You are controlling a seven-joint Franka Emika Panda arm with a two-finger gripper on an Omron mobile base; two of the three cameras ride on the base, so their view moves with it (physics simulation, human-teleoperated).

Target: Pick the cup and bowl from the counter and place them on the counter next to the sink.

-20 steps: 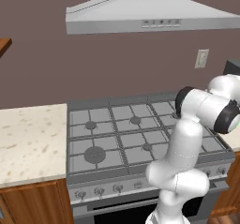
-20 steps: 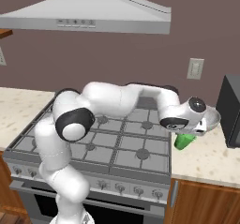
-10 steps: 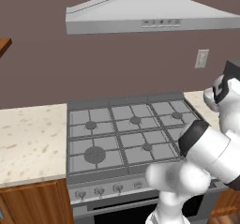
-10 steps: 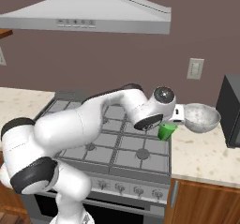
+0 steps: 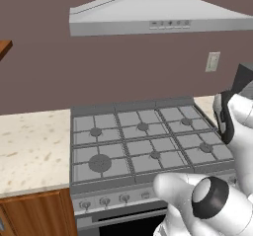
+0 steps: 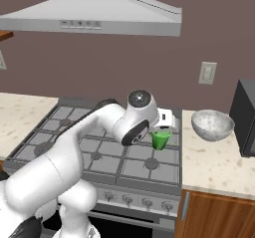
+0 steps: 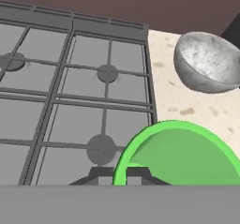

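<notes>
My gripper (image 6: 161,131) is shut on the rim of the green cup (image 6: 160,140) and holds it in the air over the right edge of the stove. In the hand view the cup (image 7: 183,156) fills the lower right, with one rim edge between my gripper's (image 7: 121,175) dark tips. The grey-white bowl (image 6: 212,124) stands upright on the speckled counter (image 6: 215,163) right of the stove, a short way from the cup. The hand view puts the bowl (image 7: 209,62) at upper right on the counter (image 7: 186,107). The sink is out of view.
The grey gas stovetop (image 6: 99,147) lies under the arm, its grates (image 7: 70,92) spreading left. A dark microwave (image 6: 246,118) stands at the far right behind the bowl. A range hood (image 6: 94,19) hangs overhead. More counter (image 5: 29,151) lies left of the stove.
The arm has swung left with the green cup, from beside the bowl over the right counter to above the stove's right edge. The bowl has stayed put.
</notes>
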